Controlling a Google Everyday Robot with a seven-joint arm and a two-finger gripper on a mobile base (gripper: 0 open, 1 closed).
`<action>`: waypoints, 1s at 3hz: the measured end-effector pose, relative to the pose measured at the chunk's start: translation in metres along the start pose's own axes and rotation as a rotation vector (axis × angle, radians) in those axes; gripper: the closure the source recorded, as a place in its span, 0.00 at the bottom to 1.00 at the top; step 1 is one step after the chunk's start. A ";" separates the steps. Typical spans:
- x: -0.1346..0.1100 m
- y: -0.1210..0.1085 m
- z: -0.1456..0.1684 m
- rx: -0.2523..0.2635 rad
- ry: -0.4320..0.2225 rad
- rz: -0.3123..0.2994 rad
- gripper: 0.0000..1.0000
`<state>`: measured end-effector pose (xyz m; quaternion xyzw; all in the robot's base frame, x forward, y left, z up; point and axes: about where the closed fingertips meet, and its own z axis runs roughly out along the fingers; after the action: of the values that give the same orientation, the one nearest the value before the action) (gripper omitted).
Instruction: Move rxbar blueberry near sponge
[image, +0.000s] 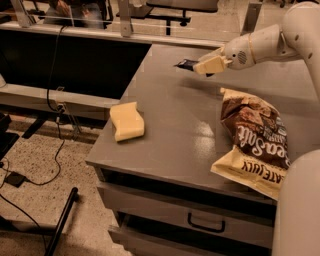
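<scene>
Presently my tool (201, 65) is clamped on the rxbar blueberry (185, 63), held just above the far side of the table (165, 155). I judge the pickup done. The carry to the sponge (126, 121), well apart at the near left, remains.

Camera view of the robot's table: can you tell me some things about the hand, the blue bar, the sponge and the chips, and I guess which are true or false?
1. The hand holds the rxbar blueberry above the far part of the table. True.
2. The sponge sits on top of the chip bag. False: it lies on the table near the left edge, apart from the bag.
3. The rxbar blueberry touches the sponge. False: a wide stretch of table lies between them.
4. The chip bag lies flat on the right side of the table. True.
</scene>
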<state>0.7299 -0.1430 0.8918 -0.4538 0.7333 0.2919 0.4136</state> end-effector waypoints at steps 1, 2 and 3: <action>-0.011 0.025 -0.018 -0.018 0.029 -0.045 1.00; -0.001 0.039 -0.030 -0.016 0.072 -0.050 1.00; 0.043 0.059 -0.025 -0.064 0.165 -0.042 1.00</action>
<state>0.6575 -0.1565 0.8695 -0.5044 0.7456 0.2683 0.3432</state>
